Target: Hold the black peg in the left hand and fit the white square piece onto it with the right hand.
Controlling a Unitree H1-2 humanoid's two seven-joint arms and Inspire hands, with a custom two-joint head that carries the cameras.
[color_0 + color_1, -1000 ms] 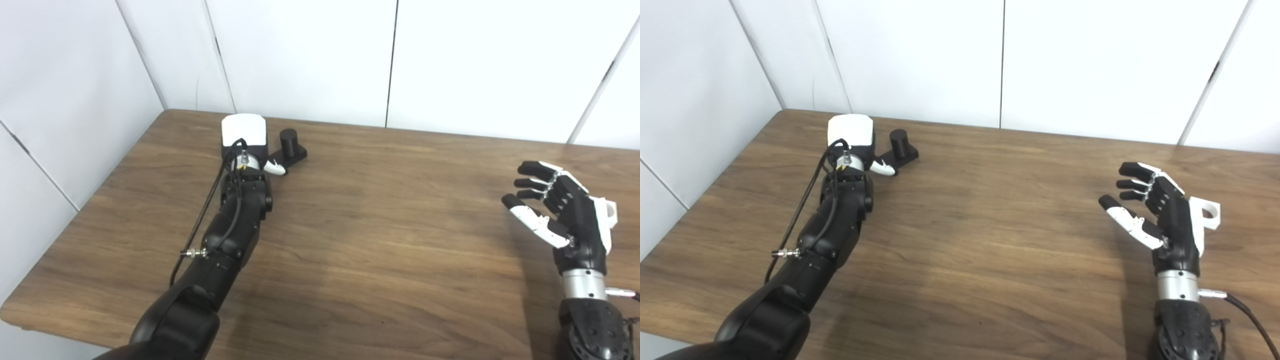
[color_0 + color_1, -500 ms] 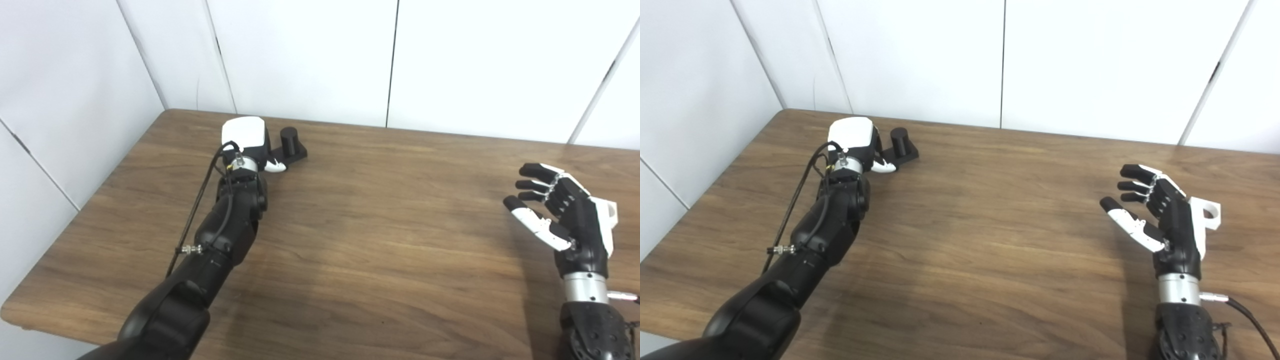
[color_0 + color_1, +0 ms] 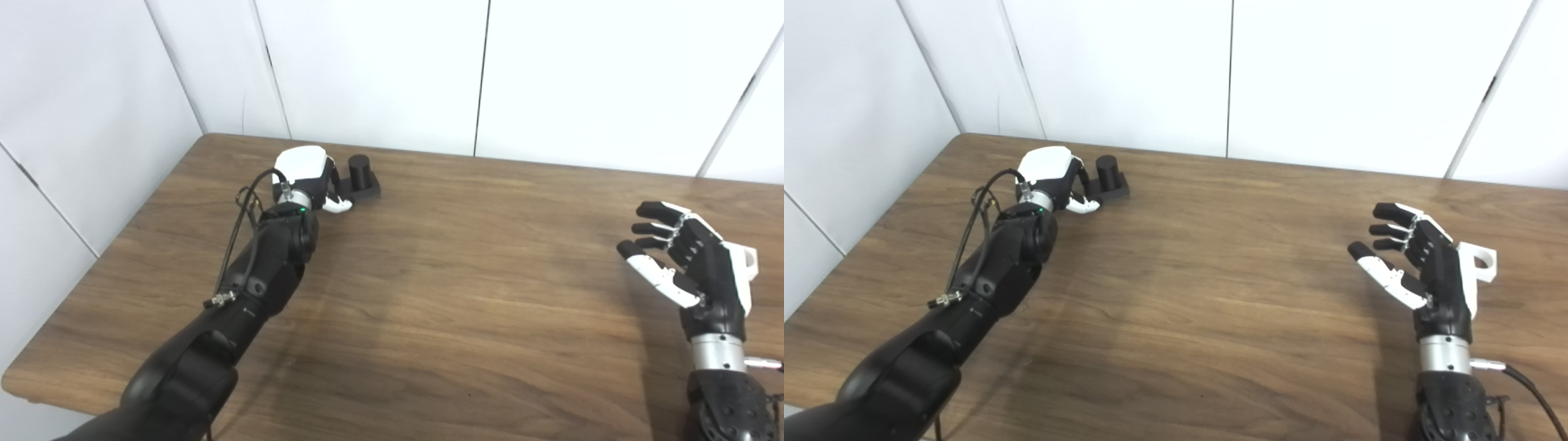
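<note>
Left eye view: my left hand point(image 3: 306, 177) is beside the black peg point(image 3: 360, 177) at the far left of the table point(image 3: 465, 294); whether my fingers have it, I cannot tell.
Grip advice: I should close low around its base and lift it upright.
Right hand point(image 3: 689, 260): spread open, empty.
White square piece point(image 3: 1479, 264): just behind that hand.
Right eye view: shows the piece's round hole; the left eye view shows only its edge.

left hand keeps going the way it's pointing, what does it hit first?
The black peg on its base: it stands just past the left hand, whose fingers already reach its near side. Contact cannot be told.
</note>
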